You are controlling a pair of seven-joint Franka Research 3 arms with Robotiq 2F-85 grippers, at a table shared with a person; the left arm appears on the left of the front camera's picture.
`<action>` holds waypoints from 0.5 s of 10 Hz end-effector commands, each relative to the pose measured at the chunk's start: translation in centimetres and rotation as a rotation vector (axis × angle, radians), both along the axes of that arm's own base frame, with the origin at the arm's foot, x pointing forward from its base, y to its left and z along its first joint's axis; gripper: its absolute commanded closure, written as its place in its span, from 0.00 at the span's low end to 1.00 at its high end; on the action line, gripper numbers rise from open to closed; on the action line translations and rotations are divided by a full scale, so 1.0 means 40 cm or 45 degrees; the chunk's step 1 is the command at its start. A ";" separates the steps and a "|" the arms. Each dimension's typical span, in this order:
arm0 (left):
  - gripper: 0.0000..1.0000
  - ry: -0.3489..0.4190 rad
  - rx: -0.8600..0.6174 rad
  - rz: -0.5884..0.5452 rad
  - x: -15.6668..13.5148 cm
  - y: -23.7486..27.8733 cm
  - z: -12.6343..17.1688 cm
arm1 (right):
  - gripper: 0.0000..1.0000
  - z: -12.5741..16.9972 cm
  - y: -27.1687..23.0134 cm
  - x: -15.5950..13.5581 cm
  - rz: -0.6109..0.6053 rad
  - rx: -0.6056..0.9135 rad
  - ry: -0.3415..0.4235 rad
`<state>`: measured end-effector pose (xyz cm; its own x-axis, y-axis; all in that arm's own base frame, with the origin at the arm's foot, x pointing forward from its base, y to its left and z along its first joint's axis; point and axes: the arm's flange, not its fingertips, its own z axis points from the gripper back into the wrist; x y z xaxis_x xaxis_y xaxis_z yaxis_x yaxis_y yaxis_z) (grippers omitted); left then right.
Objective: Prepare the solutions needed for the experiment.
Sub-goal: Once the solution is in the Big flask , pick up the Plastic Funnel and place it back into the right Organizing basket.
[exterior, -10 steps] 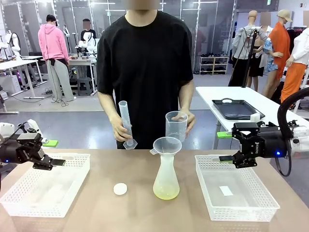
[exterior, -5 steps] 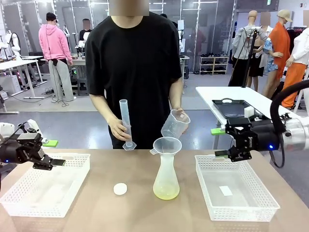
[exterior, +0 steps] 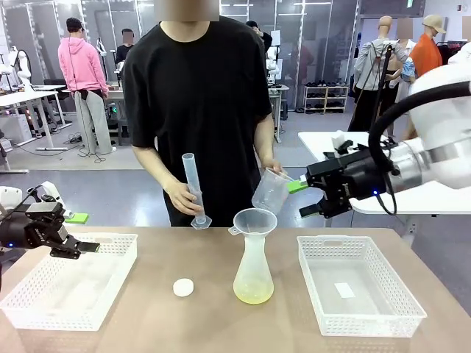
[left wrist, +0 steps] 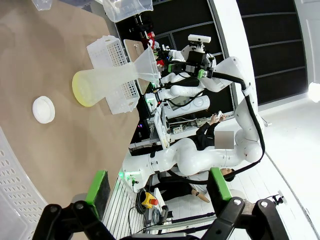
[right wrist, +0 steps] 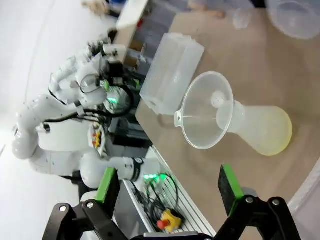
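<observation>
Tabletop (exterior: 184,323) is occupied by a flask (exterior: 253,261) holding the solutions (exterior: 253,296). Left gripper (exterior: 82,232) and right gripper (exterior: 303,198) are held spread, empty.

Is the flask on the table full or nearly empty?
Nearly empty: the flask holds only a shallow pale yellow liquid layer at its base; above that it looks frosted and unfilled.

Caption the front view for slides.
Person holds beaker behind funnel on flask holding pale yellow solution; right pincer open nearby.
</observation>
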<state>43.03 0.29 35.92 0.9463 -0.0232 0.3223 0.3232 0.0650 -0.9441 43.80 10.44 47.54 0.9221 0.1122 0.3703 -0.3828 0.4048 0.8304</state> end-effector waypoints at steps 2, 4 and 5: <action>0.00 -0.006 -0.002 0.000 -0.004 -0.001 0.006 | 0.00 0.013 0.048 0.078 0.176 -0.204 -0.114; 0.00 -0.006 -0.002 0.000 -0.004 -0.001 0.006 | 0.00 0.020 0.087 0.101 0.249 -0.326 -0.167; 0.00 -0.006 -0.002 0.000 -0.004 -0.001 0.006 | 0.00 0.025 0.104 0.111 0.270 -0.390 -0.211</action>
<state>43.03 0.29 35.92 0.9463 -0.0233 0.3223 0.3232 0.0650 -0.9441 47.43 13.95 48.54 0.8239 0.3920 0.4093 -0.5645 0.5030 0.6544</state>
